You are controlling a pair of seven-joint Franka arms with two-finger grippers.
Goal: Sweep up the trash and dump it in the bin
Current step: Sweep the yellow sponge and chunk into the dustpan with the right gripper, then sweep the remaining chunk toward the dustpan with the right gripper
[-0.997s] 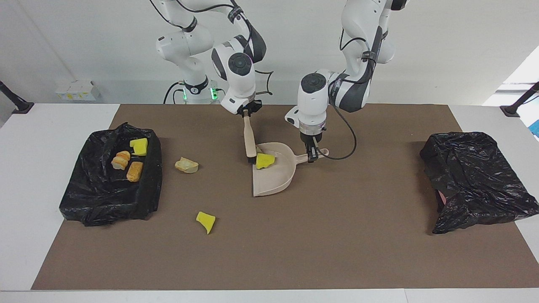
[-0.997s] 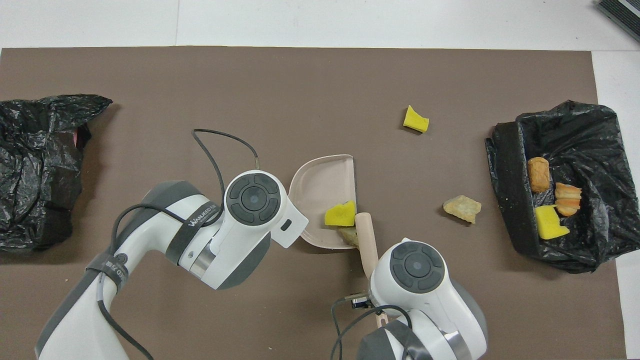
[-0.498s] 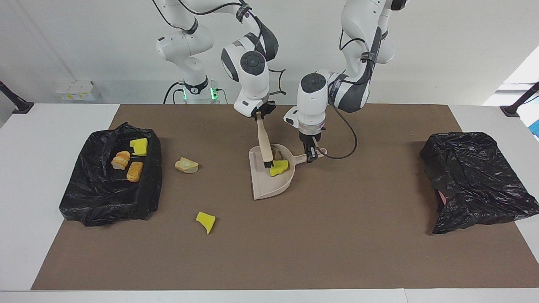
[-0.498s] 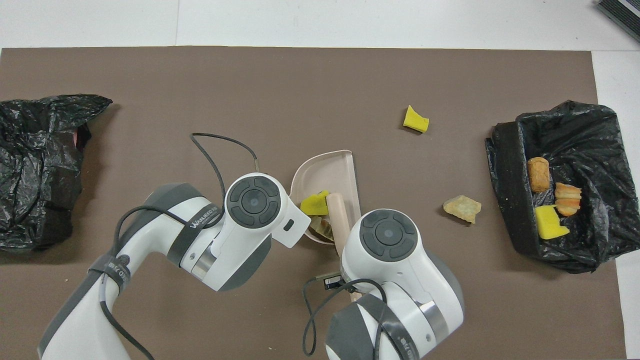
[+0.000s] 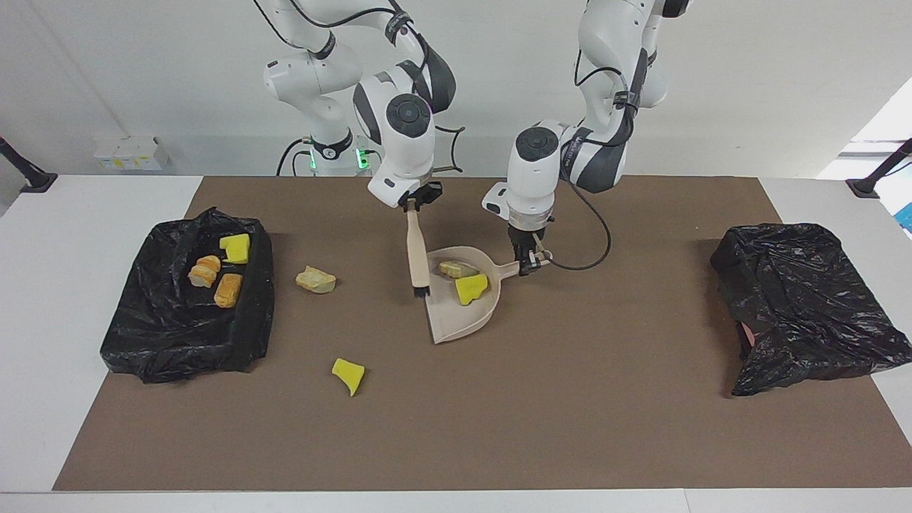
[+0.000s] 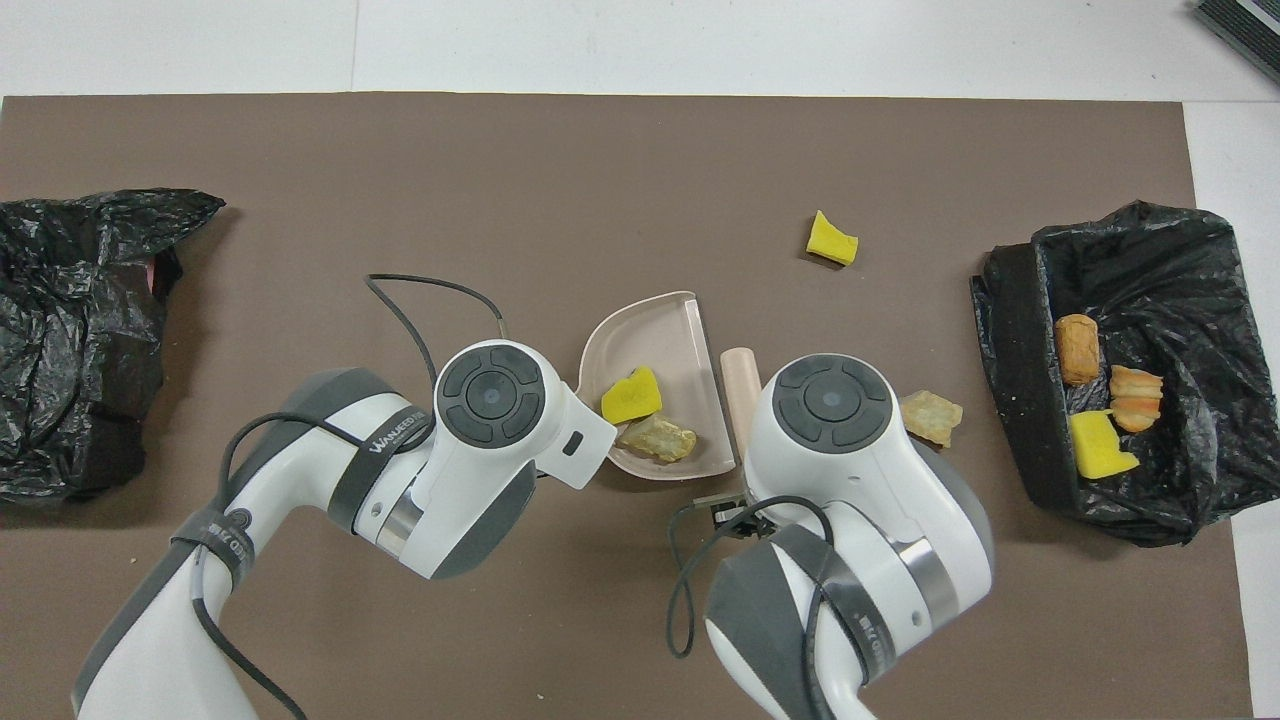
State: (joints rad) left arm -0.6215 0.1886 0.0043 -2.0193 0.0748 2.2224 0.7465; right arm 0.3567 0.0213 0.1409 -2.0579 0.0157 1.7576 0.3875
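Left gripper (image 5: pixel 528 265) is gripping the dustpan (image 5: pixel 462 313) handle, steadying it. Right gripper (image 5: pixel 415 204) is clenching the brush (image 5: pixel 417 256) just beside the dustpan's mouth, penning two lumps (image 5: pixel 471 288) inside.

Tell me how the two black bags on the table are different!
The black bag at the right arm's end lies open like a tray, while the black bag at the left arm's end is crumpled shut in a heap. The open one holds trash: a yellow sponge chunk and two orange-brown rolls. The crumpled one shows nothing inside, only a bit of pink at its edge. Both are shiny black plastic lying at the ends of the brown mat.
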